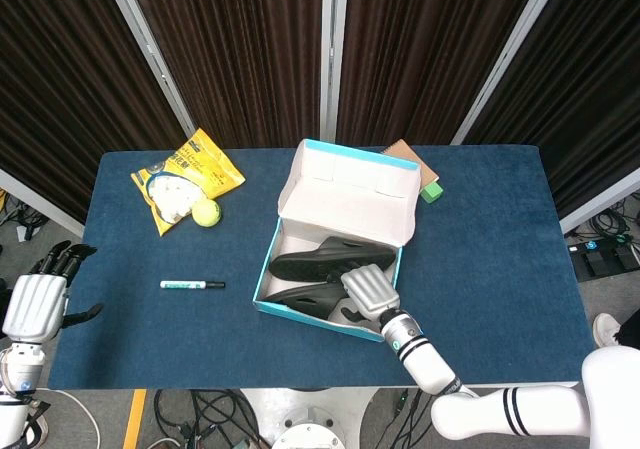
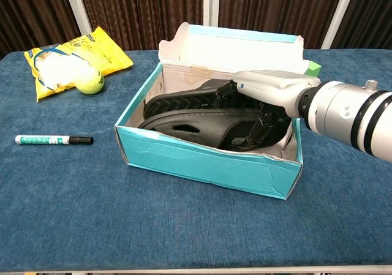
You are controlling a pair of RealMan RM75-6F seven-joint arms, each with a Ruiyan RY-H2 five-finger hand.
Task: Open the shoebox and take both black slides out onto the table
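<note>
You see a matt blue cloth-covered table (image 2: 73, 214). The shoebox (image 2: 202, 165) is turquoise cardboard, creased along its near wall, plain white inside. The slides (image 2: 202, 119) look like matt black rubber. Your right hand (image 2: 269, 88) has a smooth silver casing; the far-left bag (image 2: 73, 54) is glossy yellow plastic.

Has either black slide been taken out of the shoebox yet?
No, both black slides lie inside the open shoebox, with the right hand reaching in over them.
</note>
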